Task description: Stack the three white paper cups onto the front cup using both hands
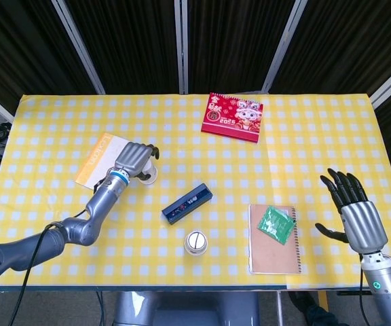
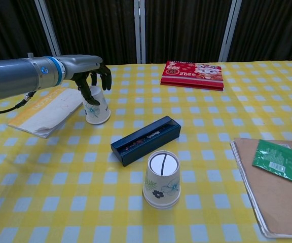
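— On the left side of table (image 1: 318,129), what do the fingers do?

— Left hand (image 1: 133,159) is over the upside-down paper cup (image 2: 96,108). Fingers (image 2: 105,77) are curled down around the cup's top, thumb on the near side. They touch it, but if the grasp is tight I cannot tell. The cup base is on the cloth, just beside the yellow booklet (image 2: 44,111).

— And the arm?

— Forearm comes from the left edge, approx. level above the table, palm down.

— Right hand?

— Right hand (image 1: 353,212) is at the right table edge, fingers spread wide and pointing away from the robot, holding nothing. Only the head view shows it.

— The front cup?

— Front cup (image 2: 161,178) stands upside-down near the front edge, just in front of the dark blue box (image 2: 146,140), well apart from both hands.
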`<state>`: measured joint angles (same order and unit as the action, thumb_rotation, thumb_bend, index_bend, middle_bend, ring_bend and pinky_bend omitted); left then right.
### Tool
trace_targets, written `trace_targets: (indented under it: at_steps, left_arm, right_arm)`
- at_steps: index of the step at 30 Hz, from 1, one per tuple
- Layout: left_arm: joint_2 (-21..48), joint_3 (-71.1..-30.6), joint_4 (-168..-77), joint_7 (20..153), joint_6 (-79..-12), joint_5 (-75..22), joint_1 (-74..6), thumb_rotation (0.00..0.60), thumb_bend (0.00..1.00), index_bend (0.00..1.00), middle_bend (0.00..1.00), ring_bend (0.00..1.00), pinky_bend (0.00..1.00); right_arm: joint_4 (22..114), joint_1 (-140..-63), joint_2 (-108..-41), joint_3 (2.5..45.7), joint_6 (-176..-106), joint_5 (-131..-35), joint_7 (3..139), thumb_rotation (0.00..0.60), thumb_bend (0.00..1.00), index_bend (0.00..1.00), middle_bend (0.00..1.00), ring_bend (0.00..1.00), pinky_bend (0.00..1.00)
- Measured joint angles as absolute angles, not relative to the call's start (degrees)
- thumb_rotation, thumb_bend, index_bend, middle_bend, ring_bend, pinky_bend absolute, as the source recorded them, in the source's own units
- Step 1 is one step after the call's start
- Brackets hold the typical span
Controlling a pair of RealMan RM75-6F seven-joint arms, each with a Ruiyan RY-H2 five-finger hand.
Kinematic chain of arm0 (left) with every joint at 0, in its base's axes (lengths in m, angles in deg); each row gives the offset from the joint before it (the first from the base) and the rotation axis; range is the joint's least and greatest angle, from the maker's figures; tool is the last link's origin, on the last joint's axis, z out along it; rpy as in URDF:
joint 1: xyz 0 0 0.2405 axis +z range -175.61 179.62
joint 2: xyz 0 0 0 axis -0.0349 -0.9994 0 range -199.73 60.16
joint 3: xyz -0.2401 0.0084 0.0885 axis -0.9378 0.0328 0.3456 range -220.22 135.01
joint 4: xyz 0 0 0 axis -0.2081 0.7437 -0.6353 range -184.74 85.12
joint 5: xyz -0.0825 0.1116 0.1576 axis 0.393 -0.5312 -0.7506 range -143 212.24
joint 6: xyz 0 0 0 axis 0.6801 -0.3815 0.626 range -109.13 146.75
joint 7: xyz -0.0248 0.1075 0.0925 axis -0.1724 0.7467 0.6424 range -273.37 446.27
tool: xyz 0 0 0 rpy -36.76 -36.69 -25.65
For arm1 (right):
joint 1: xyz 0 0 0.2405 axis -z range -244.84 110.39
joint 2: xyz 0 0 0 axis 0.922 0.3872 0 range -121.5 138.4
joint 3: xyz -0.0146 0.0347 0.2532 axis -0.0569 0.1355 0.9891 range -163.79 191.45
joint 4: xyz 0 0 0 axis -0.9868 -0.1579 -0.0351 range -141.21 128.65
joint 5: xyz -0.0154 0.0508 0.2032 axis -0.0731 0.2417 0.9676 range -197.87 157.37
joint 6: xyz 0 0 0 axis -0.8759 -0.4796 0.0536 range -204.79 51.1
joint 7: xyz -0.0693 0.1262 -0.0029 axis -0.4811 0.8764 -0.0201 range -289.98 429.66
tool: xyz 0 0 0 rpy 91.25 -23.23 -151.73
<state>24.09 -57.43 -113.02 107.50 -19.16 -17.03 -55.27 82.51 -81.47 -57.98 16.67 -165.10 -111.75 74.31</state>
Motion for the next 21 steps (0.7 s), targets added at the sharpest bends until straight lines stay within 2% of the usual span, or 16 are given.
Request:
trace_targets:
  at_steps: [4,12,21]
  left_arm:
    - [23.1,-56.7,-114.5,108.5,-20.4,-15.4,-54.9,0.6,0.31,0.5,0.43,0.47,0.64]
    - [20.1,-56.6,-119.0,107.3,-22.4,-16.1,-53.9,0.6,0.31,0.5,0.43,0.48,0.64]
    - [11.8,-56.7,-131.0,102.0,-28.0,-27.2,-51.0,0.6,0.3,0.51,0.44,0.48,0.64]
  right_arm:
    - [82.8,-81.2,-57.9,16.8,-165.2,-112.2,74.2,0.6,0.0,0.05,0.0,0.0,0.0]
    - [83.2,-80.9,-57.8,17.1,-165.3,-112.8,74.2,0.6,0.0,0.05,0.0,0.0,0.0]
    - [83.5,-80.7,-57.8,17.4,-165.0,-113.0,73.9,0.6,0.0,0.05,0.0,0.0,0.0]
